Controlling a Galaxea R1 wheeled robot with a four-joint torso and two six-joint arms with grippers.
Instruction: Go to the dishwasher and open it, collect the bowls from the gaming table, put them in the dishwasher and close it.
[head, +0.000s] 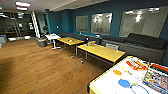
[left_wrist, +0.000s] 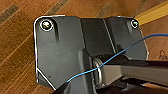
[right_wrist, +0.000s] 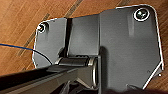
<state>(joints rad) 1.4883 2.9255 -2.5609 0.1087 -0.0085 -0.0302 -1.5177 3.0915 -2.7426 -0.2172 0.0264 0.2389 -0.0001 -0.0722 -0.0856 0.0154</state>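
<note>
Teal walls (head: 117, 15) with windows (head: 101, 23), wood floor (head: 37, 67), yellow tables (head: 102, 52), dark sofas (head: 142, 42), ceiling lights (head: 22, 4).

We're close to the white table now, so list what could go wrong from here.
1. The orange bowl and blue bowl sit among papers and a blue cable on the gaming table; a snag seems possible.
2. The yellow tables stand nearby, perhaps narrowing the driving room.

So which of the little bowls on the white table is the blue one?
The blue bowl sits closest to the camera, just in front of the orange bowl on the gaming table.
</note>
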